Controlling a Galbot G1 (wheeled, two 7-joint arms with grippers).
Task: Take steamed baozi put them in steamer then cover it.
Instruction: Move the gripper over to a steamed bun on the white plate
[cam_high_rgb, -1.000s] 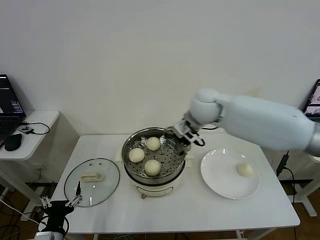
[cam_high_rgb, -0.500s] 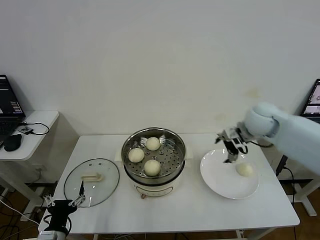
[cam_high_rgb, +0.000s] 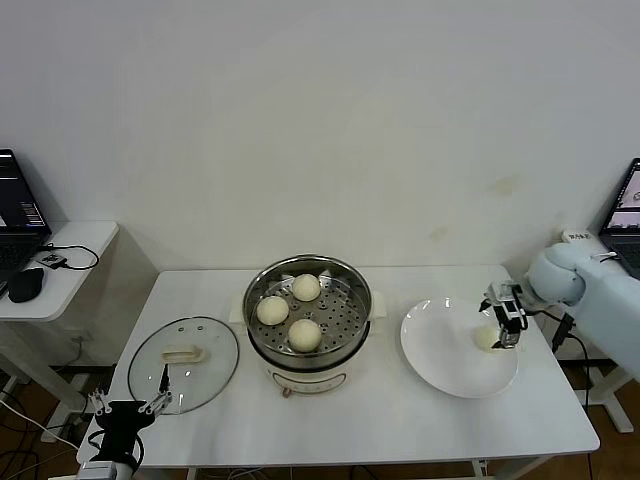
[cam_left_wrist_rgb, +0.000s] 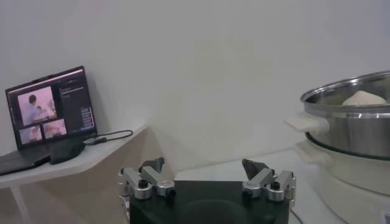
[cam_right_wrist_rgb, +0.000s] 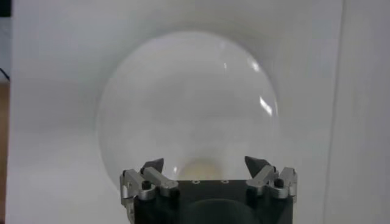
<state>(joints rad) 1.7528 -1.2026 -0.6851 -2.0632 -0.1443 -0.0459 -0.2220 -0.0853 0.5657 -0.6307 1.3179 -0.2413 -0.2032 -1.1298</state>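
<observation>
Head camera overlooks table; wrist cameras sit close, probably sharing it.

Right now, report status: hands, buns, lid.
Right hand open, over last baozi on plate. Left hand open, parked low by table edge. Three baozi in steamer; cover off, on table. Path clear.

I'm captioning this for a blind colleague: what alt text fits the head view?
The right hand, open, hovers over the last cream-white baozi bun on a flat white plate. Three buns sit in the shiny steel steamer pot; the clear glass lid lies on the table.
</observation>
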